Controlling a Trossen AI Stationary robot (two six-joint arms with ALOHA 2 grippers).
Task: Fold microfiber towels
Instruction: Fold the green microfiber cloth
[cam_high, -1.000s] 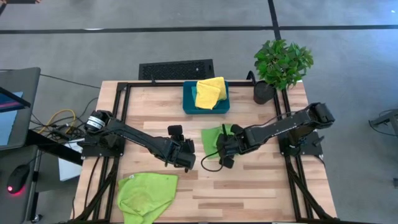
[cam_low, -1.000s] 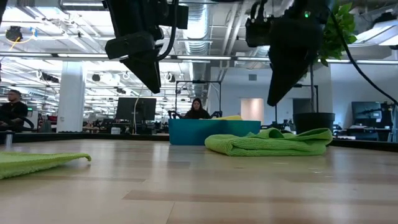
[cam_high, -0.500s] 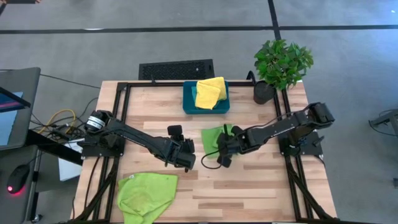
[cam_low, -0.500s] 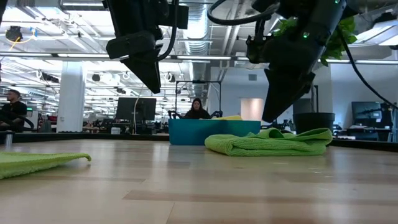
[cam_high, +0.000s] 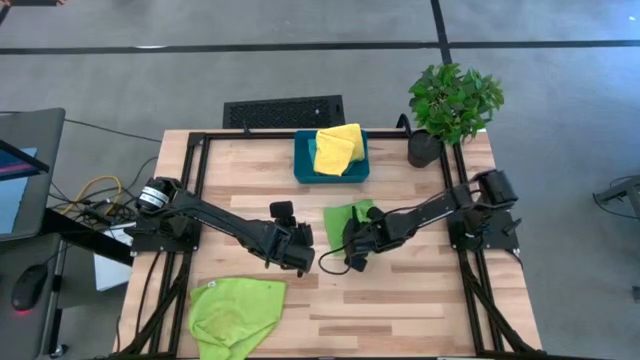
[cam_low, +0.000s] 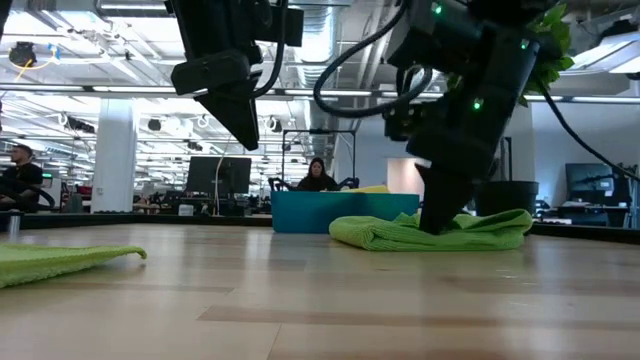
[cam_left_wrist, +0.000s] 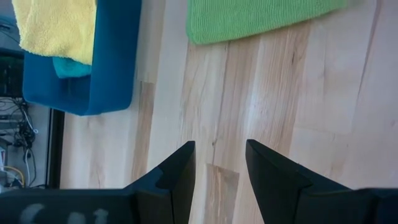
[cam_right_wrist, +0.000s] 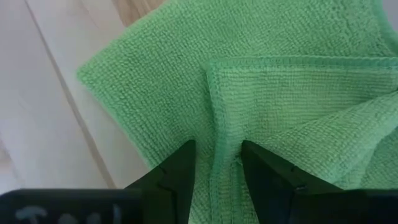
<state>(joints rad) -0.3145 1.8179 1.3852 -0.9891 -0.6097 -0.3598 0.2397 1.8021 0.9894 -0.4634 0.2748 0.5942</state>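
- At mid-table, the right gripper (cam_right_wrist: 214, 163) presses down on the folded green towel (cam_high: 347, 219), jaws apart astride a raised fold.
- Just beside it, the left gripper (cam_left_wrist: 217, 168) hovers over bare wood, jaws apart, empty.
- Another green towel (cam_high: 236, 310) lies at the near edge.
- Yellow towel (cam_high: 338, 148) sits in the teal bin (cam_high: 303, 165).

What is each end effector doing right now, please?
Left end effector: open, empty, above bare table.
Right end effector: open, fingers down on the folded green towel, not yet closed on it.
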